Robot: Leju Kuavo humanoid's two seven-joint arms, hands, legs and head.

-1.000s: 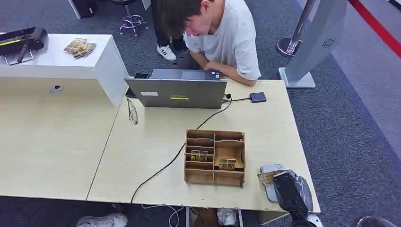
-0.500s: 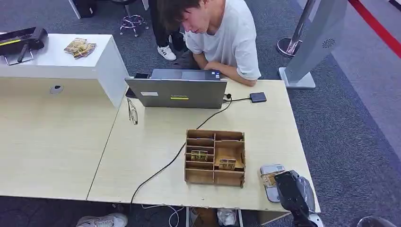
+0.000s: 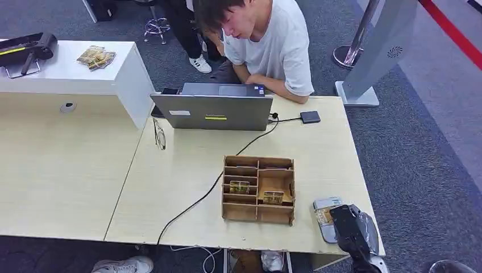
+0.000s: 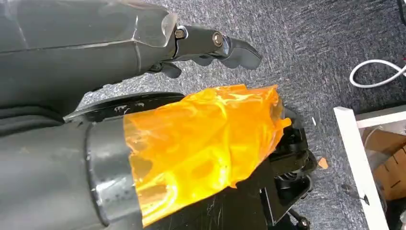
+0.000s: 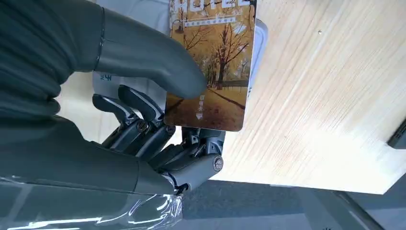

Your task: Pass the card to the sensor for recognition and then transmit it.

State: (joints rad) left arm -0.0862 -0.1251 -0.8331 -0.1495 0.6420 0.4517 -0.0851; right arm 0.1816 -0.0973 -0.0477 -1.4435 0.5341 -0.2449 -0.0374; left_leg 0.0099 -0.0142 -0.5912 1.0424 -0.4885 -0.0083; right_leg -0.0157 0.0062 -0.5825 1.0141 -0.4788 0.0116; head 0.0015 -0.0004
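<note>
My right hand [image 3: 351, 230] is at the table's front right corner and pinches a card [image 3: 323, 216] printed with autumn trees. In the right wrist view the thumb [image 5: 153, 62] presses on the card [image 5: 210, 72] with the darker fingers [image 5: 143, 129] beneath it. The card lies over the pale grey sensor pad [image 3: 326, 203], whose rim [image 5: 259, 43] shows just past the card's edge. My left hand [image 4: 210, 45] hangs over grey carpet with its fingers apart and nothing in it.
A wooden compartment box [image 3: 258, 189] with cards stands left of the sensor. Beyond it are a laptop [image 3: 213, 111], a black cable [image 3: 199, 199] and a small black device [image 3: 310, 116]. A person [image 3: 267, 45] sits behind the table. The table's front edge [image 3: 341, 249] is close.
My right hand has barely moved, keeping the card over the sensor pad. The person's head has shifted a little.
</note>
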